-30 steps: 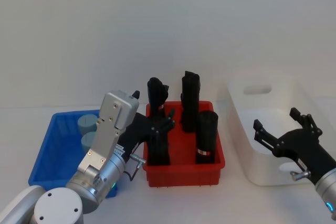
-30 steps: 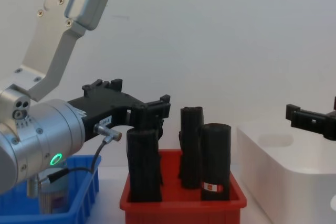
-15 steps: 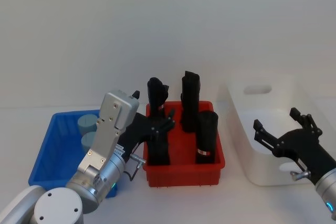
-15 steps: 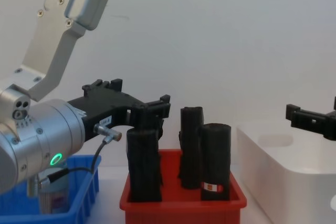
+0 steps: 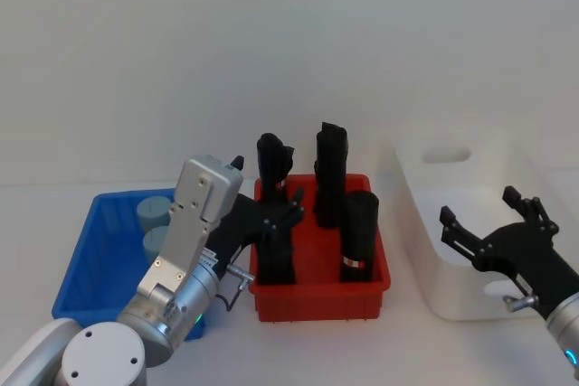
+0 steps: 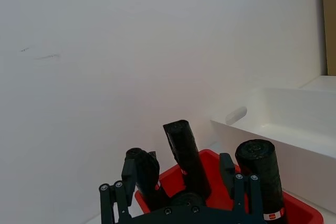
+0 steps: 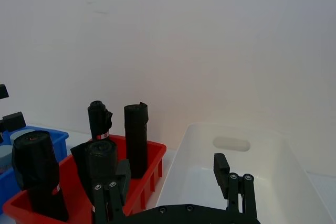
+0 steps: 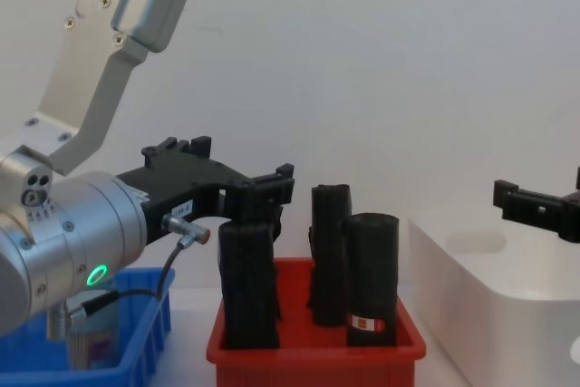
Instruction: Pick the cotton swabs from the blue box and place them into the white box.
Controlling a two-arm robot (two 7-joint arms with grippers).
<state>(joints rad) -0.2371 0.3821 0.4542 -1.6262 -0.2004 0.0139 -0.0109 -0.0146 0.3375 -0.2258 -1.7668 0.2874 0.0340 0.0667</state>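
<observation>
Two cotton swabs tubs (image 5: pixel 154 212) (image 5: pixel 159 241) with pale lids stand in the blue box (image 5: pixel 95 255) at the left; one tub (image 8: pixel 91 343) shows low behind the box's wall in the chest view. My left gripper (image 5: pixel 264 189) hangs open and empty to the right of the blue box, above the red bin's left side, as the left wrist view (image 6: pixel 177 192) also shows. The white box (image 5: pixel 432 189) stands at the right. My right gripper (image 5: pixel 479 210) hovers open and empty over its near part (image 7: pixel 173 174).
A red bin (image 5: pixel 321 291) with several tall black rolls (image 5: pixel 357 232) stands between the blue box and the white box, right under my left gripper. A plain white wall runs behind the table.
</observation>
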